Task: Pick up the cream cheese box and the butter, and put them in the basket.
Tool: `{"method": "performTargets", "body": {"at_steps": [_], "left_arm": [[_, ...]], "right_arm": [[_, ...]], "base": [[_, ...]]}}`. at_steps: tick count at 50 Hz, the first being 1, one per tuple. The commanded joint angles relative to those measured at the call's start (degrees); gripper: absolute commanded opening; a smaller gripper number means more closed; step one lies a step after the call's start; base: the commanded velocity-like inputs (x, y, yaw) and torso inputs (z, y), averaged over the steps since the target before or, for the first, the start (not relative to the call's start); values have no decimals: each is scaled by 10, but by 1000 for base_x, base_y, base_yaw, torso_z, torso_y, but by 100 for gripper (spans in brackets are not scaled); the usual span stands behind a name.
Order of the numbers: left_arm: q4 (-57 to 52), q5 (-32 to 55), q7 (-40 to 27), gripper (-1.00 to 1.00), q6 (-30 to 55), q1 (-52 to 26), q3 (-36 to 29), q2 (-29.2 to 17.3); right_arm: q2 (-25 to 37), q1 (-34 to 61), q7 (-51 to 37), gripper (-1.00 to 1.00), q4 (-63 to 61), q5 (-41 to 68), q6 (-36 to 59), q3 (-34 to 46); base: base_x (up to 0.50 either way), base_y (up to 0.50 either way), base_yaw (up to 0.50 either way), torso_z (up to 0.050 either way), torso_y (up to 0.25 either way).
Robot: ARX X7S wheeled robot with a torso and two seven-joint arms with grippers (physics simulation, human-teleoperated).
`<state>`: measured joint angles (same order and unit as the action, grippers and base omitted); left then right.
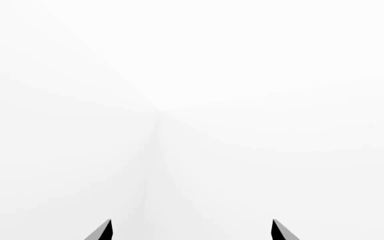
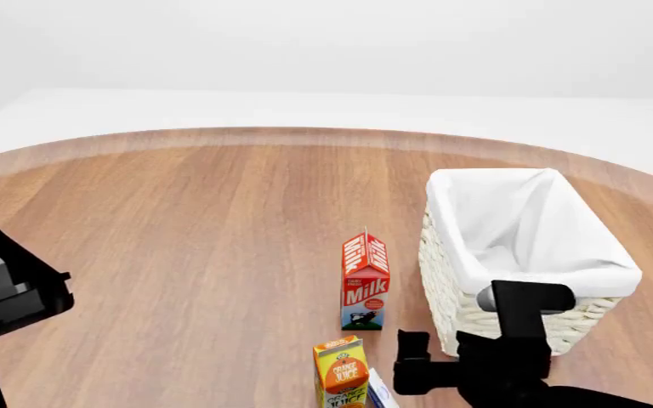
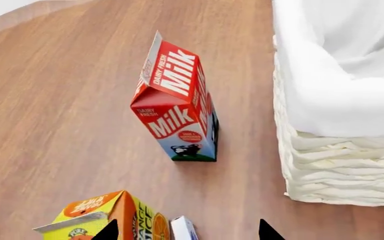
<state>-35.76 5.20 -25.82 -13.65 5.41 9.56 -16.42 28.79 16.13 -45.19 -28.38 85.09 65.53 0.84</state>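
Just ahead of the right tool [image 3: 186,231], open and empty, stood the juice carton [image 3: 105,217] and cream cheese box [image 3: 182,229]; the basket [image 3: 325,165] sat beside. The left tool [image 1: 190,230] gaped open.

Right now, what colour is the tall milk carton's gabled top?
Red with white lettering, clearest in the right wrist view: tall milk carton.

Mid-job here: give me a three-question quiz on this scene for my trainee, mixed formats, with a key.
1. True or false: the milk carton stands upright on the table.
2. Multiple choice: in the head view, the basket sits to which side of the milk carton? A) robot's left B) robot's right C) on top of it
3. Fill in: the carton nearest the right gripper, beside a small white-and-blue box, is labelled orange ____.

Key: 1 true; 2 B; 3 juice.
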Motion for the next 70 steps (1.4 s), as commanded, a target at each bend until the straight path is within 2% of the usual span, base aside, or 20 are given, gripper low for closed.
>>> {"method": "performTargets", "body": {"at_steps": [1, 21, 51, 70], "left_arm": [[3, -4, 13, 100, -1, -1, 12, 9], [-1, 0, 8, 100, 5, -2, 10, 3], [6, -3, 3, 100, -1, 1, 1, -1], [9, -1, 0, 100, -3, 2, -1, -4]], "right_arm": [[5, -19, 25, 100, 0, -24, -11, -26], [24, -59, 44, 100, 17, -46, -39, -54], [28, -83, 87, 100, 52, -124, -61, -15], [54, -80, 117, 100, 55, -200, -57, 53]], "base": [[0, 0, 0, 0, 0], [0, 0, 0, 0, 0], [0, 0, 0, 0, 0], [0, 0, 0, 0, 0]]}}
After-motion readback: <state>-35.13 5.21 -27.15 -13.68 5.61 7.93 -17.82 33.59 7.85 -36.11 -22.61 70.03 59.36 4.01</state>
